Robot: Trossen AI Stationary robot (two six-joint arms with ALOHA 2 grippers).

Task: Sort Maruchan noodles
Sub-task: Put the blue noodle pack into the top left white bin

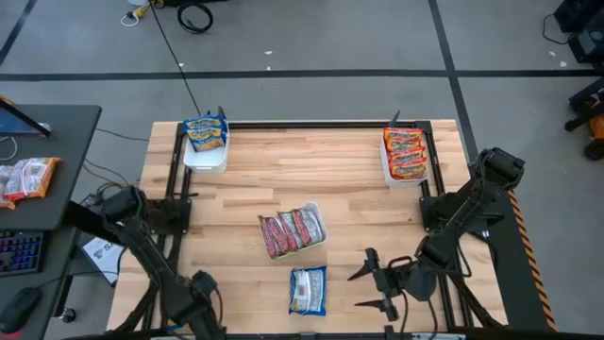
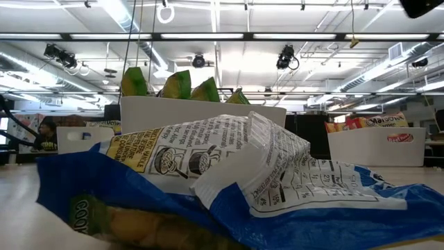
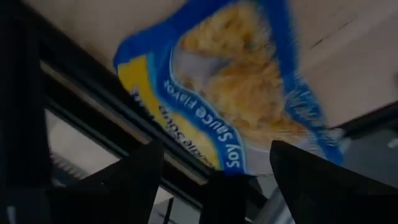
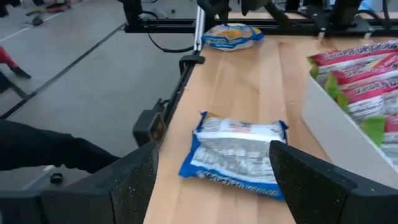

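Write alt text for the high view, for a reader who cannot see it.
Overhead view of a wooden table with three white trays: blue packets far left, orange packets far right, red-pink packets in the middle. One loose blue-white packet lies near the front edge, with the right gripper beside it, jaws open. The left gripper is moving at the front left.

On the counter (image 1: 349, 189), one tray (image 1: 209, 156) holding packets sits at the far left corner and another tray (image 1: 401, 175) at the far right. A third tray (image 1: 293, 230) lies mid-counter, with a loose packet (image 1: 308, 290) nearer the front edge, left of the right end effector (image 1: 377, 283).
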